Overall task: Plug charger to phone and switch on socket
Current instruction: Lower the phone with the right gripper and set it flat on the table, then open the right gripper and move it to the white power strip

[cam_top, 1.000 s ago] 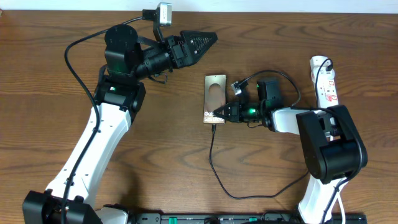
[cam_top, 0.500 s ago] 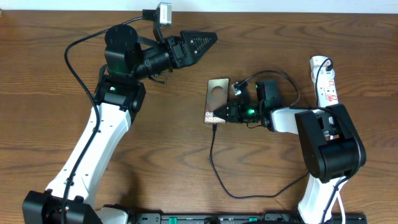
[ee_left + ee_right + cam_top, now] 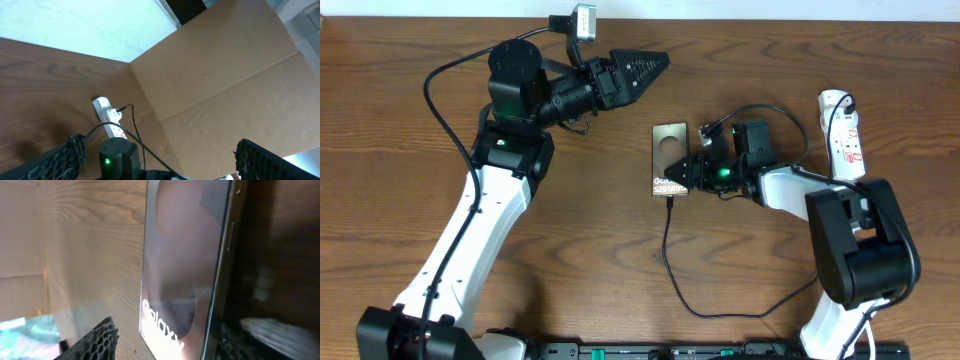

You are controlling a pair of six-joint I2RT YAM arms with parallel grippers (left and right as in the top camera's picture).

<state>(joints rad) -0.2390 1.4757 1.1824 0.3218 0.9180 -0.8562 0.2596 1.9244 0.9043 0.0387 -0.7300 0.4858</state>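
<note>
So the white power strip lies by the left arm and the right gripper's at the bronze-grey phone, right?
No, the overhead view shows the narrow white power strip by the right arm; the right gripper is at the flat bronze-grey smartphone.

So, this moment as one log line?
right tool: at phone edge | charger: tip at phone's bottom end | socket: untouched | left tool: open, far off

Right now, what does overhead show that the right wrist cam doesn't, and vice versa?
Only overhead: both arms, the socket at the table's right side, and the charger running up to the lower edge of the phone. Only right wrist: the phone's side edge and its buttons close up, plus one meshed fingertip. Both: the phone's screen with its white Galaxy text, lying on the wooden table.
</note>
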